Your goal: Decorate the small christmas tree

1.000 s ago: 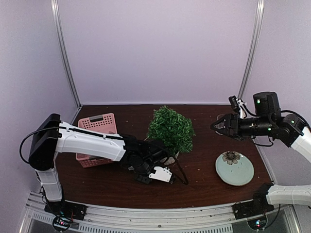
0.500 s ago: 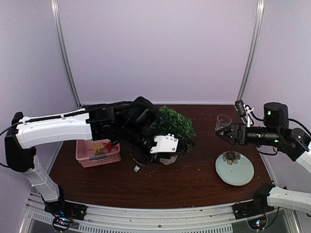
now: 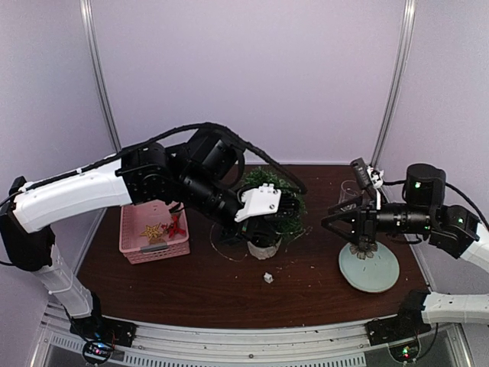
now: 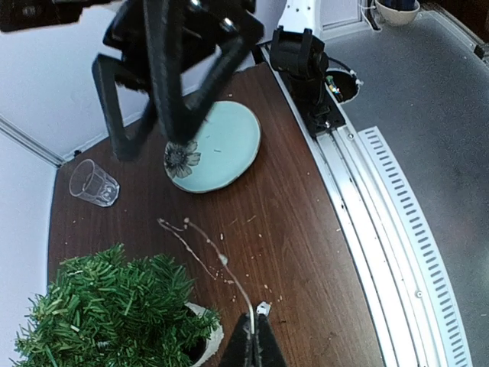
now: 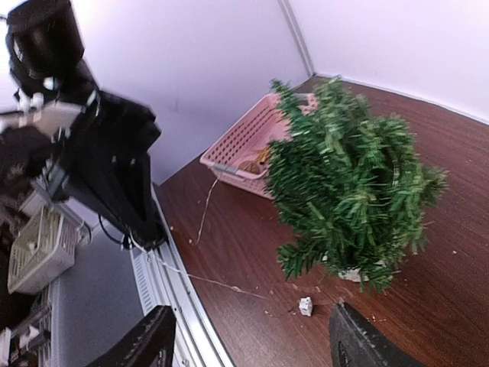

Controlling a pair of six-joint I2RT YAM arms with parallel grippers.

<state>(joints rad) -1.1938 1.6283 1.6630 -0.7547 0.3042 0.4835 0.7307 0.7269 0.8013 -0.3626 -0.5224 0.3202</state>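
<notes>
The small christmas tree [image 3: 284, 205], dark green in a white pot [image 3: 263, 247], stands mid-table; it also shows in the right wrist view [image 5: 348, 176] and at the lower left of the left wrist view [image 4: 114, 310]. My left gripper [image 4: 254, 327] is shut on a thin pale beaded wire [image 4: 221, 260], which trails toward the table beside the tree. From above, the left gripper [image 3: 258, 229] hangs in front of the tree and hides part of it. My right gripper [image 3: 338, 216] hovers right of the tree above the plate, open and empty, and its fingers [image 5: 145, 344] stand wide apart.
A pink basket [image 3: 153, 233] with small ornaments sits at the left. A pale green flowered plate [image 3: 370, 267] lies at the right, with a clear glass [image 3: 350, 191] behind it. A small white piece [image 3: 268, 277] lies in front of the pot. Crumbs dot the wood.
My left arm rose from the table's front and swung over the tree, its jaws closing fully on the wire. My right gripper moved level toward the table's front, over the plate.
</notes>
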